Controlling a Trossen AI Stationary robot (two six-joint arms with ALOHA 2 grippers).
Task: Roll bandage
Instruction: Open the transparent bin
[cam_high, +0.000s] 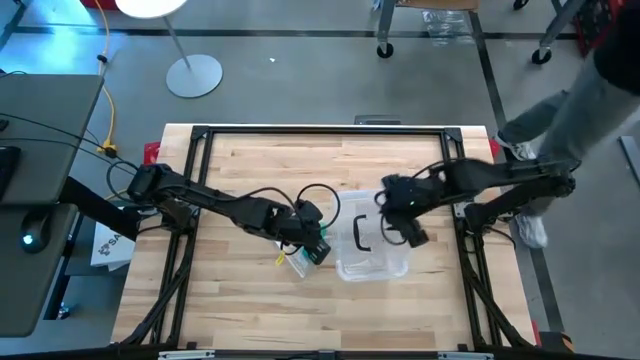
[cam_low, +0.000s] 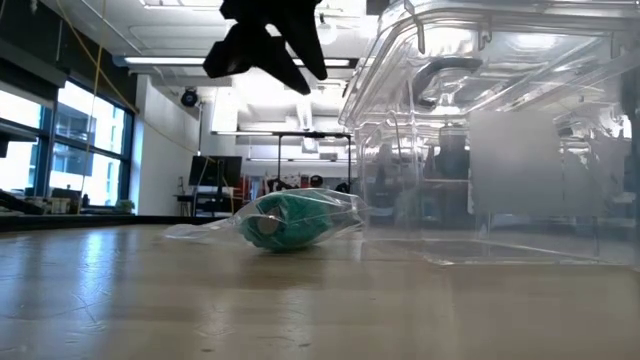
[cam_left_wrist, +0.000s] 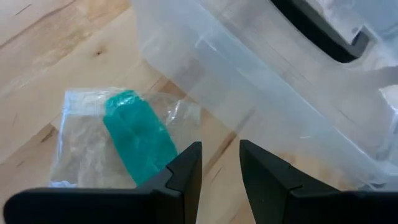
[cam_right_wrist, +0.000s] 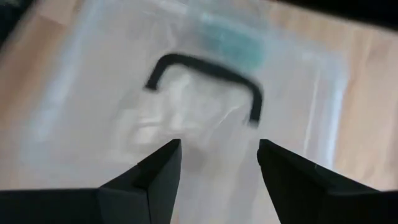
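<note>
**A:** So where's your roll sitting? The green fabric bandage roll (cam_left_wrist: 138, 138) is inside a crinkly clear plastic bag (cam_left_wrist: 81, 143), flat on the wooden tabletop (cam_high: 230, 300), just beside the clear plastic box with the black handle (cam_high: 372, 255).

**B:** Your left claw (cam_left_wrist: 220, 163) is the nearer one. It hangs over the gap between bag and box, fingers slightly apart, gripping nothing. The roll lies off to one side of it, away from the box, its long axis slanted across the claw's line.

**A:** And your right claw (cam_right_wrist: 217, 163)?

**B:** Over the box lid, fingers apart, empty.
</note>
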